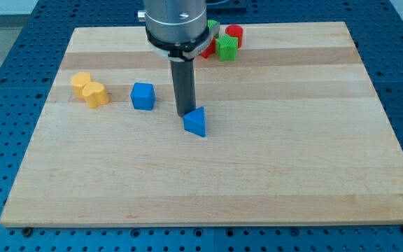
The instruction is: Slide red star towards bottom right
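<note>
The red star (pixel 207 51) is at the view's top, mostly hidden behind the arm's body; only a red sliver shows to the left of a green star-like block (pixel 226 47). My tip (pixel 185 115) rests on the board well below the red star. It is just at the upper left of a blue triangular block (pixel 195 122), touching or nearly touching it.
A red cylinder (pixel 234 33) and a second green block (pixel 213 27) sit in the top cluster by the red star. A blue cube (pixel 143 96) lies left of my tip. Two yellow blocks (pixel 81 82) (pixel 95 94) lie at the left. The wooden board (pixel 292 175) has edges all round.
</note>
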### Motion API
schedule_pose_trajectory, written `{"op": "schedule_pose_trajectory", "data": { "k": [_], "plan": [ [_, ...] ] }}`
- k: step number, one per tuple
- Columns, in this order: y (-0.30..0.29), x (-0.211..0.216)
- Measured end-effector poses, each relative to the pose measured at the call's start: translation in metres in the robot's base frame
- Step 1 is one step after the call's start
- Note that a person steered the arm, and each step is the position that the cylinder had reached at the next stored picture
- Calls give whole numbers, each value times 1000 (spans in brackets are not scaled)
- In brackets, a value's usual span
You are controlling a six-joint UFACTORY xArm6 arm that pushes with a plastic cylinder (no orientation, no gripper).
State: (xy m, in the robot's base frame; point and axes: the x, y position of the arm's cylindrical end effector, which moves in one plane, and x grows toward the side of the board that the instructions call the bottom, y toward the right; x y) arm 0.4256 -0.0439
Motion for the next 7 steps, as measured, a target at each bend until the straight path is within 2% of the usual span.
{"op": "schedule_pose_trajectory", "data": {
  "k": [1, 2, 3, 5, 6, 7],
  "plan": [
    [-25, -56],
    [-52, -135],
    [-39, -191],
    [-3, -205],
    [31, -176],
    [58, -109]
  ]
}}
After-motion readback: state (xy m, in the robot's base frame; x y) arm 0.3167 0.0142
